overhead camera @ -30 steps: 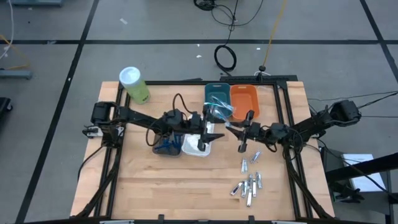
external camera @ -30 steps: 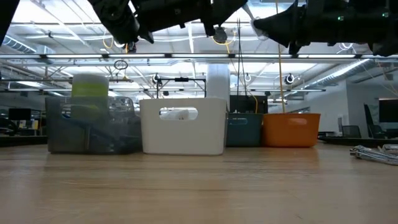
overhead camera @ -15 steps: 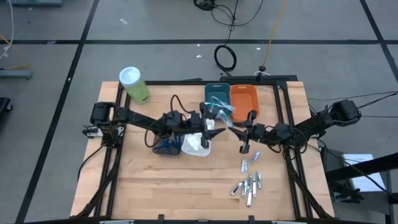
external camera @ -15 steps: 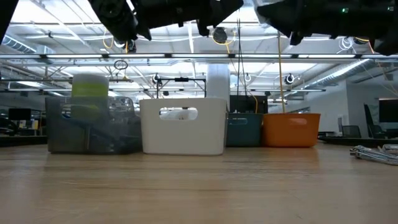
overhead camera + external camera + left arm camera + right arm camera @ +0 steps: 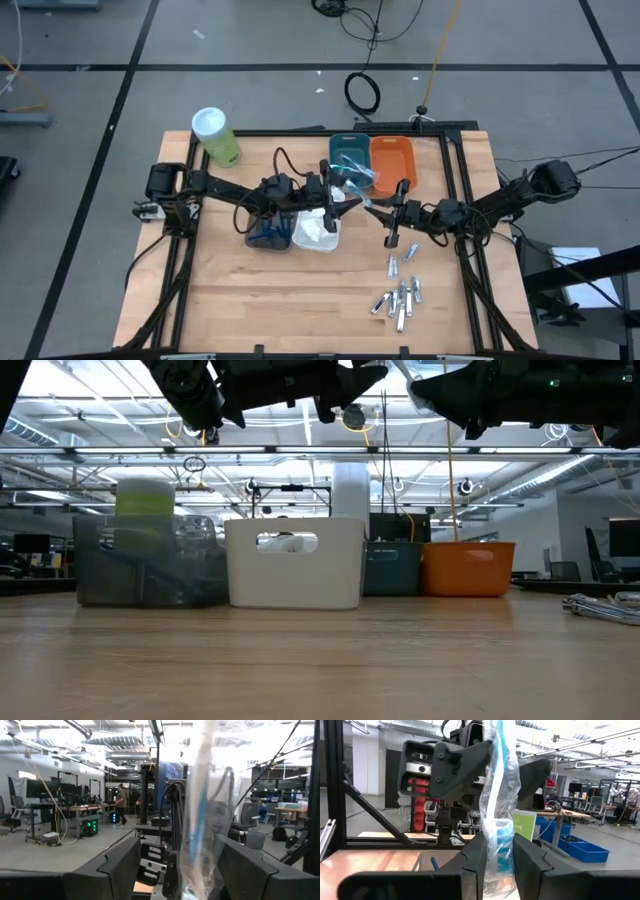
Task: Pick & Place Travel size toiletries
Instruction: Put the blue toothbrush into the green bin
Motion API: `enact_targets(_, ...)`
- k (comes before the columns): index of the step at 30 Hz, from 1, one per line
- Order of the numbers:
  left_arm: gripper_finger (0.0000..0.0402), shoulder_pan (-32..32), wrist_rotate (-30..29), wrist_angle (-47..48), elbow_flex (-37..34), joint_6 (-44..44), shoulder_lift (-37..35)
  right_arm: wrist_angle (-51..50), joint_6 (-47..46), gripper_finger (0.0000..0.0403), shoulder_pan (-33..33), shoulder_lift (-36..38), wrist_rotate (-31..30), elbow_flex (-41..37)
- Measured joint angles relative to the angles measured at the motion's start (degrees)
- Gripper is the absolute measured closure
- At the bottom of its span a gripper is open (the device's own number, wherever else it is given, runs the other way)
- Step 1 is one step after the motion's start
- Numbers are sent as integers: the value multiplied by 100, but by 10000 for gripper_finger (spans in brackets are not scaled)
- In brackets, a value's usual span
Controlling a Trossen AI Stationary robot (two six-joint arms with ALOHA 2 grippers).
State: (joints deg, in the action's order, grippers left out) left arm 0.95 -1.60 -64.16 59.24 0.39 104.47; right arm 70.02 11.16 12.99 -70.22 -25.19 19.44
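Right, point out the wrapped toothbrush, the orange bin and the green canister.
wrapped toothbrush (image 5: 498, 820): right wrist view, middle of its clear wrapper.
orange bin (image 5: 391, 160): high view, its inner floor.
green canister (image 5: 211, 123): high view, its white lid.

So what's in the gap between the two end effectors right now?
A clear-wrapped blue toothbrush, gripped by the right end effector only. The high view and both wrist views show it.
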Motion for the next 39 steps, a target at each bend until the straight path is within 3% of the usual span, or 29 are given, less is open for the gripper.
enact_targets(6, 190, 115, 27, 72, 0, -504, 0, -41, 0, 342, -7, 0, -10, 0)
enact_targets(17, 388, 140, 375, 102, 0, -360, 0, -178, -8, 330, -9, 2, -43, 0)
enact_targets(21, 384, 155, 208, 157, 0, -258, -109, -284, -81, 282, -7, 3, -157, 0)
enact_targets(25, 394, 259, -328, 338, 0, 370, -487, -485, -308, 234, 3, 3, -643, 0)
enact_targets(29, 392, 530, -879, 798, 20, 594, -867, -658, -310, 196, 19, 88, -752, 0)
enact_targets(33, 395, 1055, -695, 1509, 137, -254, -820, -724, -256, 174, 70, 271, -756, -2)
enact_targets(39, 396, 1602, -440, 2242, 566, -1297, -21, -1000, -136, 171, 101, 573, -762, -2)
